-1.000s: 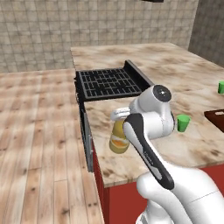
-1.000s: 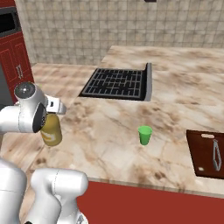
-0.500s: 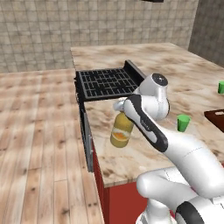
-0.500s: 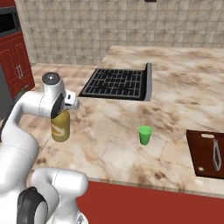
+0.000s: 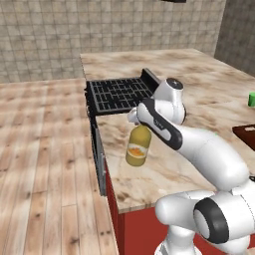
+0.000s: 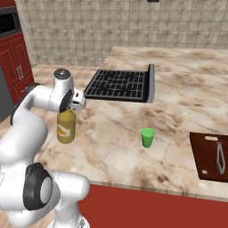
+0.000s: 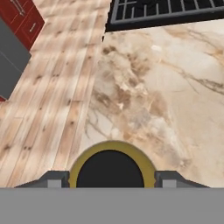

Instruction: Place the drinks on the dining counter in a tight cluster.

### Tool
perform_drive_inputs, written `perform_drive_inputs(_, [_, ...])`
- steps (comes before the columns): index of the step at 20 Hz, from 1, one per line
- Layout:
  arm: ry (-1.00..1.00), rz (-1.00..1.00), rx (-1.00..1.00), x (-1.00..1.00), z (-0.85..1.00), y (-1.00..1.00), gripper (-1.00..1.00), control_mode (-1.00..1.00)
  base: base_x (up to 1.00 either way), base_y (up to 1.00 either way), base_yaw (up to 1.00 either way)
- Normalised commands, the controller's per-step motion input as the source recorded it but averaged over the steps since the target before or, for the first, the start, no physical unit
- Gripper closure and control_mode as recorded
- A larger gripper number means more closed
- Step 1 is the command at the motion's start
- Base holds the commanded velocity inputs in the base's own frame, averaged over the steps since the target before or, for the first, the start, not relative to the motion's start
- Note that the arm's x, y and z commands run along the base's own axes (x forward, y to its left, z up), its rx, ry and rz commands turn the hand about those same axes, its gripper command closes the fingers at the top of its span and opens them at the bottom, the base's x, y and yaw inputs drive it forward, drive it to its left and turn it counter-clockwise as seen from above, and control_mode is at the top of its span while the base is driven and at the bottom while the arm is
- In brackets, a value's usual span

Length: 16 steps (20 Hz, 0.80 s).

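Left base view: a white arm carries a drink above the front-left part of an island top.
Juice bottle: the squat yellow-orange juice bottle [image 5: 138, 147] hangs upright from its black cap, over the dining counter [image 5: 209, 94] near that counter's left edge, in front of the cooktop; whether its base touches the marble cannot be told.
Fingers: the gripper [image 6: 74, 106] has its fingers closed on the bottle's neck, one on each side; in the hand view the black cap sits between the two dark tips.
Step in hand: by my reading, carrying the bottle to a set-down spot on the counter.
Doing it well: keep the bottle vertical, lower it straight down until it rests flat, and only then open the fingers. The spot should lie well inside the edge, with bare marble around it for the other drinks to stand close by.
Risk: so close to the left edge, a tilted release could tip the bottle to the floor.
Counter: beige-brown marbled top on a red base, with the black grated cooktop [image 6: 119, 84] set in it; a green cup [image 6: 147, 137] and a dark cutting board [image 6: 210, 155] stand well apart to the right.
Room: wooden plank floor [image 5: 45, 144], tiled grey wall behind, red cabinets [image 6: 13, 62] at the left.
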Motion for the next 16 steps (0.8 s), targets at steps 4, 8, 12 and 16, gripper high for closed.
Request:
perform_drive_inputs(4, [0.0,0.0,-0.02,0.17,-0.28,0.0,1.0,-1.0,0.0,0.0,0.0])
perform_drive_inputs(8, [0.0,0.0,-0.05,0.18,-0.3,0.0,1.0,-1.0,0.0,0.0,0.0])
perform_drive_inputs(12, [0.0,0.0,-0.07,0.23,-0.2,-0.01,1.0,-1.0,0.0,0.0,0.0])
perform_drive_inputs(16, [0.0,0.0,-0.04,0.25,-0.17,-0.02,1.0,-1.0,0.0,0.0,0.0])
